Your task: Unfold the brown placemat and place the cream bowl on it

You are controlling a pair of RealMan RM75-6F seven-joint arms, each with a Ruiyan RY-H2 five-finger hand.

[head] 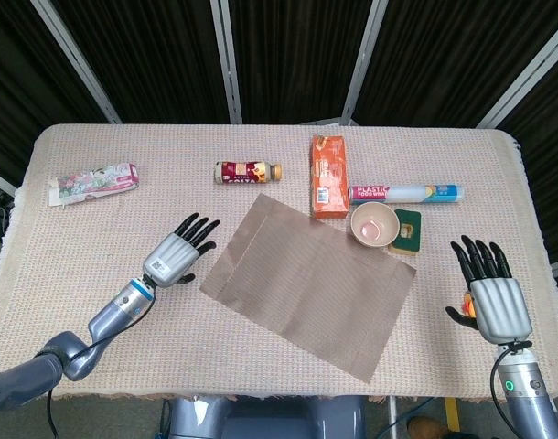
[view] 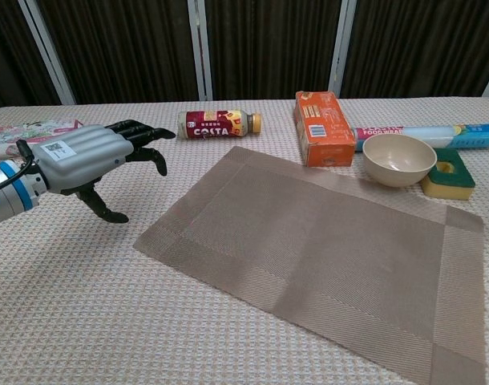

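The brown placemat (head: 306, 282) (view: 325, 241) lies flat on the table, turned at an angle. Just past its far right edge stands the cream bowl (head: 374, 224) (view: 399, 159), upright and empty. My left hand (head: 177, 253) (view: 88, 156) hovers open just left of the placemat's left corner, fingers spread toward it, holding nothing. My right hand (head: 491, 291) is open near the table's right front edge, away from the mat and bowl; the chest view does not show it.
An orange box (head: 327, 176), a plastic-wrap roll (head: 407, 193) and a green-yellow sponge (head: 407, 230) crowd the bowl. A Costa bottle (head: 248, 171) lies behind the mat. A floral packet (head: 94, 183) sits far left. A small orange-yellow object (head: 471, 306) shows beside my right hand.
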